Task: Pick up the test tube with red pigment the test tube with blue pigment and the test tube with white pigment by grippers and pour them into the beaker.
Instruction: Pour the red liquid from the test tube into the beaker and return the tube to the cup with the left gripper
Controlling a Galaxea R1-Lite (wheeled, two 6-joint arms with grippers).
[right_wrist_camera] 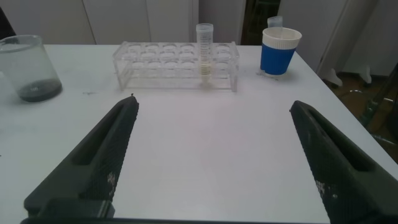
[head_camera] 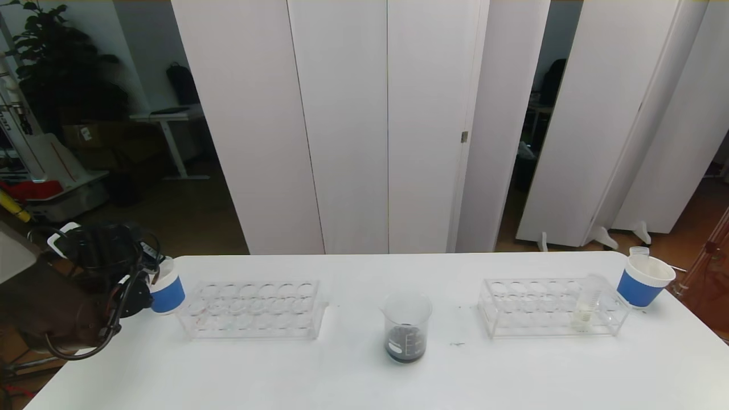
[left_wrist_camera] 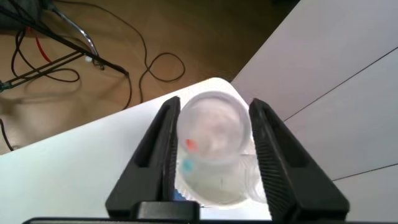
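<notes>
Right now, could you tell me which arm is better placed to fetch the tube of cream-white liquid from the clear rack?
The right. Its open gripper faces the white-liquid tube in the right-hand rack, while the left gripper is over the far-left blue paper cup.

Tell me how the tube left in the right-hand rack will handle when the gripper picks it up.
The tube stands upright in the rack and looks like smooth clear plastic, so it may slip in the grip. Only a little pale liquid shows near its bottom, so it is probably light. Slim and round, it would likely roll if laid on the table.
</notes>
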